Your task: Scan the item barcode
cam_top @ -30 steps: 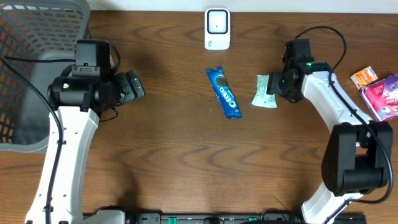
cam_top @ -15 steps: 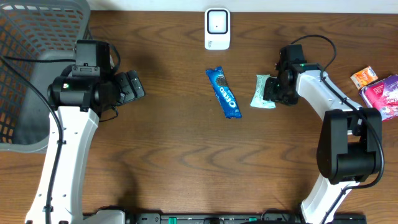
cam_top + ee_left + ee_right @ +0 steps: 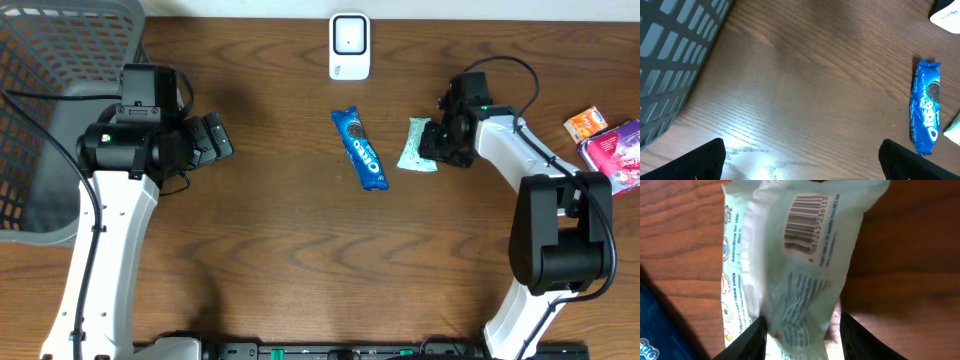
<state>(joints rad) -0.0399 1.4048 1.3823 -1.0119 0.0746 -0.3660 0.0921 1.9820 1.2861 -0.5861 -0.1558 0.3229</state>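
1. Right pincer (image 3: pixel 431 150) had moved in over the packet (image 3: pixel 413 152) and narrowed its jaws. Judged: pickup under way, scan not yet done.
2. It was half-closed around the packet's end. The barcode (image 3: pixel 807 222) faced up just ahead of the fingers (image 3: pixel 751 337).
3. Left pincer (image 3: pixel 218 140) was wide open, holding nothing.

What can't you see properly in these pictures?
- Right wrist view: whether the right gripper is squeezing the pale green packet yet; the packet fills the gap between its fingers.
- Overhead: the purple pack is cut off by the right edge.
- Left wrist view: the white scanner is just a corner at the top edge.
- Right wrist view: the packet's small print is too blurry to read.
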